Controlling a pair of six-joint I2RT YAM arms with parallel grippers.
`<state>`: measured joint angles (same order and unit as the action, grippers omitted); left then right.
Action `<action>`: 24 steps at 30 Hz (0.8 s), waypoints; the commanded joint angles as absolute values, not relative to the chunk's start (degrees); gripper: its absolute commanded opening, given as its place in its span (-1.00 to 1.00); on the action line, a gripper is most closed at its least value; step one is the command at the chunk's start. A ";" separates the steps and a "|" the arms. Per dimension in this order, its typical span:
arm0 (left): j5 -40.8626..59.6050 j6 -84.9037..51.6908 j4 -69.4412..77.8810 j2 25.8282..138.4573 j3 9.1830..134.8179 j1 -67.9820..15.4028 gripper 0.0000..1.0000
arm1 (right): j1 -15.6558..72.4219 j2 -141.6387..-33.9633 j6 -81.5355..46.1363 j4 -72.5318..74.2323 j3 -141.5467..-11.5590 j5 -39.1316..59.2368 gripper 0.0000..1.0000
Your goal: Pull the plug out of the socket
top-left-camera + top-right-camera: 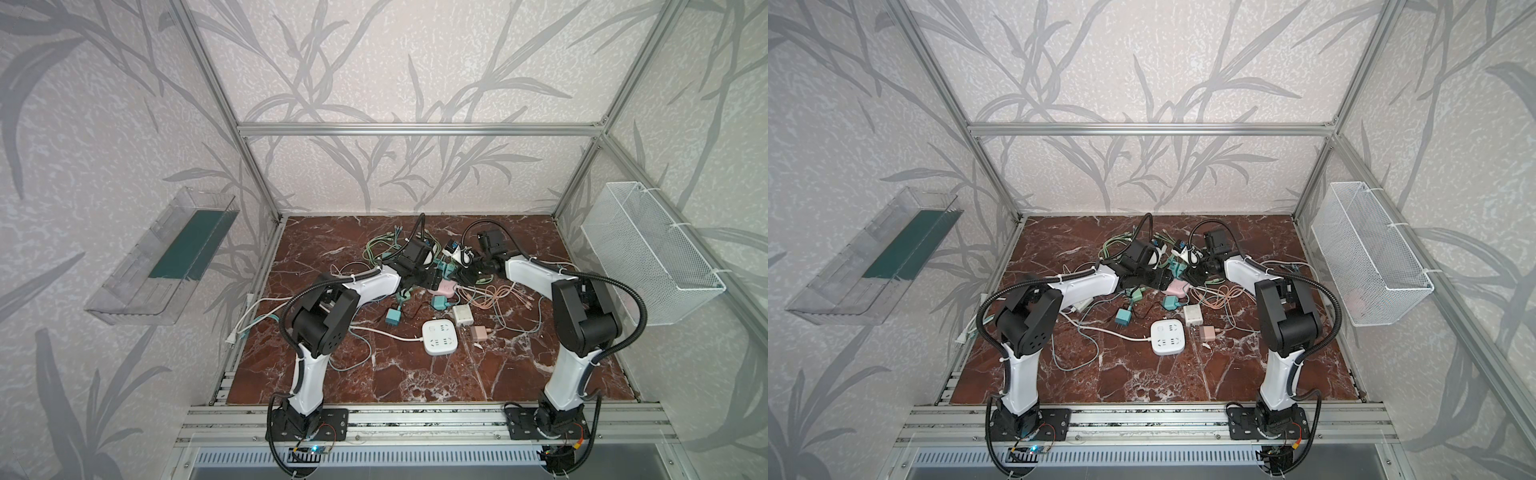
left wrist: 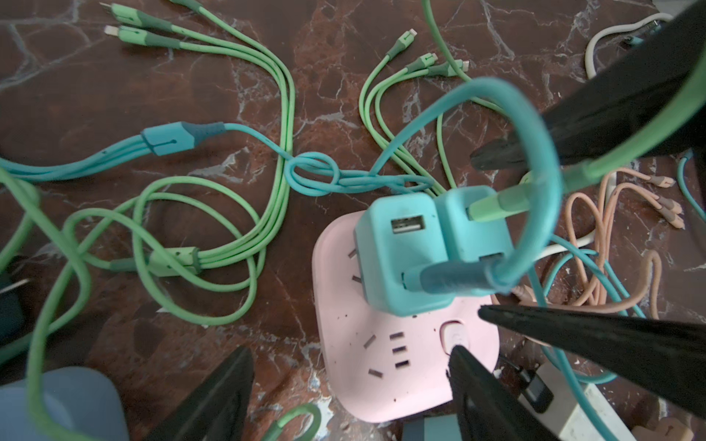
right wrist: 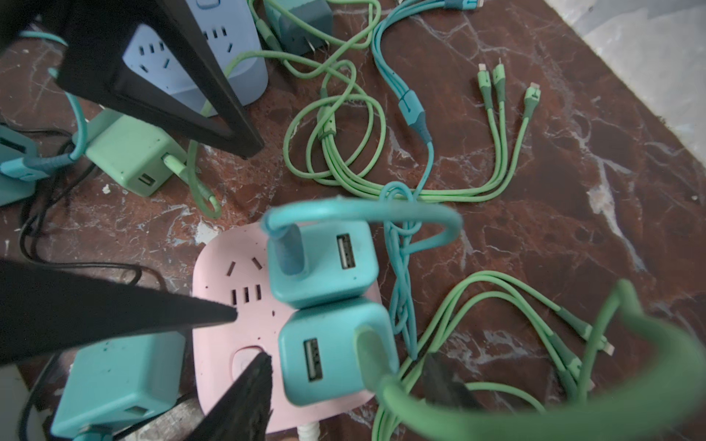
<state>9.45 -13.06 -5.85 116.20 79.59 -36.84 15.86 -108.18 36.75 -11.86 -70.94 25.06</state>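
Note:
A pink socket [image 2: 382, 366] [image 3: 229, 275] lies on the marble table among loose cables, seen in both top views [image 1: 446, 286] [image 1: 1177, 286]. Two teal plugs stand in it side by side. One [image 3: 332, 366] [image 2: 473, 229] carries a green cable, the other [image 3: 324, 263] [image 2: 397, 244] a teal cable. My right gripper [image 3: 347, 359] is open, with a finger on each side of the green-cable plug and small gaps showing. My left gripper [image 2: 351, 349] is open. One of its fingertips [image 2: 456, 349] hovers by the socket's button and the other hovers over the table beside the socket.
Green, teal and peach cables sprawl around the socket. A light blue socket [image 3: 214, 49], a green charger [image 3: 130, 156] and a teal charger [image 3: 118, 382] lie close by. A white socket [image 1: 440, 336] and small chargers sit nearer the front. A wire basket [image 1: 648, 249] hangs at the right.

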 commanded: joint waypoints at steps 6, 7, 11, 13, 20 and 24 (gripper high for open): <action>12.16 -12.57 -7.71 117.53 81.12 -36.34 0.60 | 16.06 -110.82 39.32 -16.30 -74.74 27.13 0.12; 12.30 -12.66 -7.73 117.81 81.30 -36.30 0.60 | 16.08 -111.06 39.46 -16.40 -74.93 27.12 0.11; 12.86 -13.04 -8.32 118.78 82.14 -36.28 0.60 | 16.26 -111.60 40.07 -17.12 -75.34 27.12 0.07; 13.01 -13.09 -8.71 119.24 82.65 -36.24 0.60 | 16.34 -111.95 40.25 -17.37 -75.65 27.26 0.06; 12.56 -13.18 -8.94 119.87 83.21 -36.18 0.59 | 16.87 -113.10 40.43 -18.11 -76.97 27.76 0.01; 12.42 -13.18 -10.05 120.63 84.23 -36.13 0.57 | 17.14 -113.54 40.52 -18.15 -77.51 27.78 0.00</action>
<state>12.14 -13.13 -8.54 119.39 82.19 -36.56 16.64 -112.38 39.94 -16.71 -75.92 26.33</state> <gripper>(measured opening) 0.788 0.500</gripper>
